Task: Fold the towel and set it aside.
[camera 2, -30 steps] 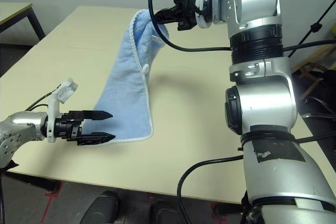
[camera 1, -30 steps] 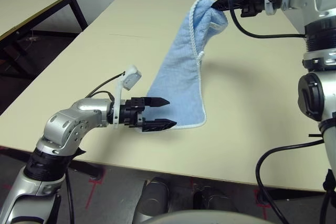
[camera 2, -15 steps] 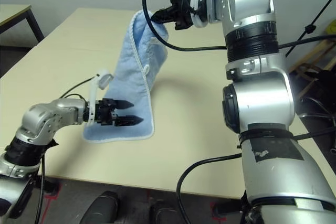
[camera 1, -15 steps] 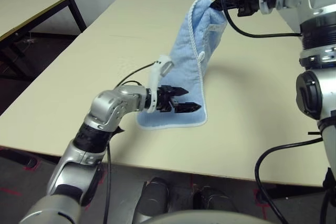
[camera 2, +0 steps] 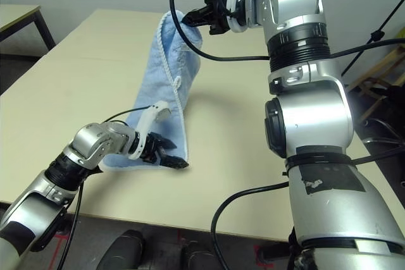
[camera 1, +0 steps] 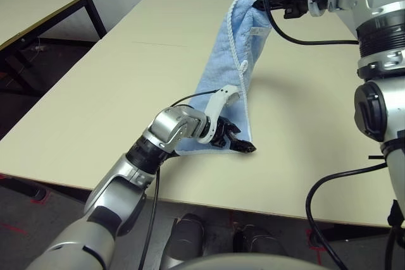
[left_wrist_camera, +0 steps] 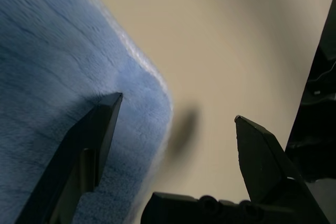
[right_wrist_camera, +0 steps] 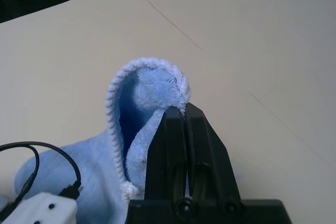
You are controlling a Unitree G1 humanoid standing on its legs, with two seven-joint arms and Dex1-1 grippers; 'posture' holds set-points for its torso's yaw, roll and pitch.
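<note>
Left eye view: the towel (camera 1: pixel 218 61) slopes from the raised right tool (camera 1: pixel 272 2) to the desk (camera 1: pixel 139 80). Left wrist view: the left tool (left_wrist_camera: pixel 178 106) is spread by its corner. Right wrist view: the right tool pinches the towel.

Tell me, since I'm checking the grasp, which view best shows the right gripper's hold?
The right wrist view: black right gripper shut on the light blue terry towel. Both eye views show that hold smaller, from farther off.

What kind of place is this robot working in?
Probably a robotics lab or workshop: bare tables, red tape marks on a grey floor, and cabled robot arms.
</note>
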